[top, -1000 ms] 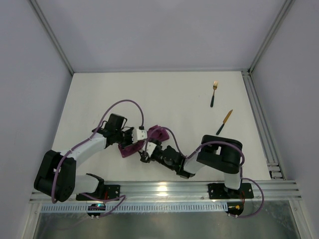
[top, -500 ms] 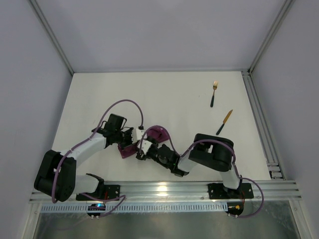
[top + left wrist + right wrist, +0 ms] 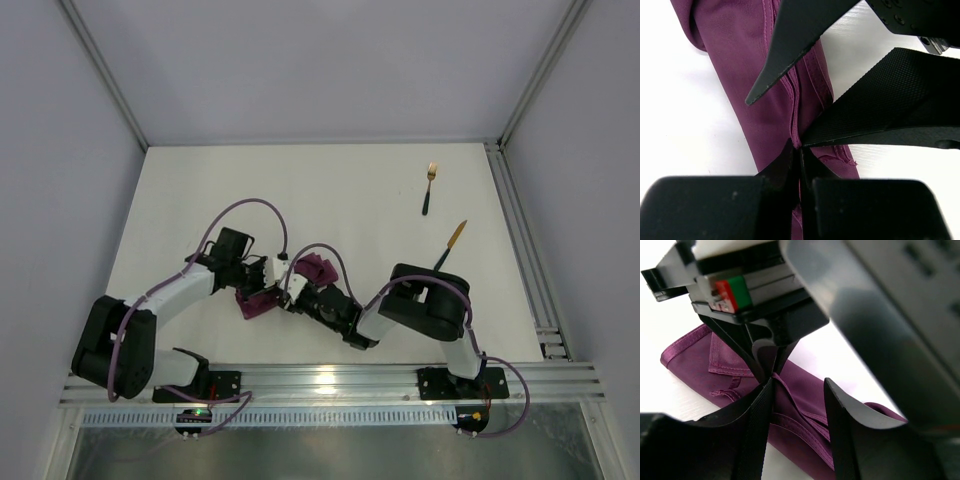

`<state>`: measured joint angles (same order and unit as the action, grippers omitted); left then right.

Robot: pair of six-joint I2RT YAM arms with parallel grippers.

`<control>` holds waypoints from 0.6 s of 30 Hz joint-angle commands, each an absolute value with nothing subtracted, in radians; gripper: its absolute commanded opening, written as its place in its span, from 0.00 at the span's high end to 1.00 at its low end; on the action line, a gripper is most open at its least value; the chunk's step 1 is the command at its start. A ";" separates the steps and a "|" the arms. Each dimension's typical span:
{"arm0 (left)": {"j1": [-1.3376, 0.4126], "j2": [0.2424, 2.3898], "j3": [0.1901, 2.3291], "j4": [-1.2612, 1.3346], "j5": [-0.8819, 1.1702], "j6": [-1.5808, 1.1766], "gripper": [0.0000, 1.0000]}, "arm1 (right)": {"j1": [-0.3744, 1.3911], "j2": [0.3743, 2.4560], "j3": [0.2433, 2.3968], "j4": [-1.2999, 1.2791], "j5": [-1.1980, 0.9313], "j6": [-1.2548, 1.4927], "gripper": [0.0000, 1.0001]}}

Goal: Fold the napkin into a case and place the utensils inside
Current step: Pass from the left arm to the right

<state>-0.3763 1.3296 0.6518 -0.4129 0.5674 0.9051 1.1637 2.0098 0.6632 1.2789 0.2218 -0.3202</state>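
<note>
**Left wrist view: napkin pinched tight, second gripper straddling the fold**

We start at the left gripper. Its two dark tips are pressed together with a raised ridge of the magenta napkin nipped between them. That is a firm hold on the cloth.

Just ahead, coming in from the other side, are the other arm's fingers. One sits on each side of that same ridge, and the nearer one almost touches the left tips.

Over on the right wrist camera, the right gripper stands parted at a middling width. Purple folds run through the gap, and we see no squeeze on the fabric. The left gripper's tips come down onto the ridge right in front of it.

From here the napkin lies as a long folded band flat on the white table, with layered hems showing along its length.

From the top camera, we find both arms meeting near the middle of the table's near half, with the cloth bunched between and under them. One purple end pokes out beyond the right gripper and another shows below the left one.

Well away at the far right lie the gold fork and, nearer the arms, the knife. The two are apart from each other and nowhere near the napkin. The knife's dark handle ends close to the right arm's elbow.
</note>
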 commanded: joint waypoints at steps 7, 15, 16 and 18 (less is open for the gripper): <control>-0.370 1.322 0.692 -0.416 0.632 0.899 1.00 | 1.158 1.988 0.644 1.318 0.172 -0.246 0.51; -0.360 1.324 0.692 -0.399 0.637 0.874 1.00 | 1.160 1.974 0.640 1.267 0.164 -0.221 0.50; -0.360 1.322 0.692 -0.399 0.637 0.874 1.00 | 1.160 1.971 0.641 1.253 0.166 -0.221 0.50; -0.360 1.321 0.693 -0.396 0.635 0.874 1.00 | 1.160 1.970 0.652 1.220 0.175 -0.218 0.50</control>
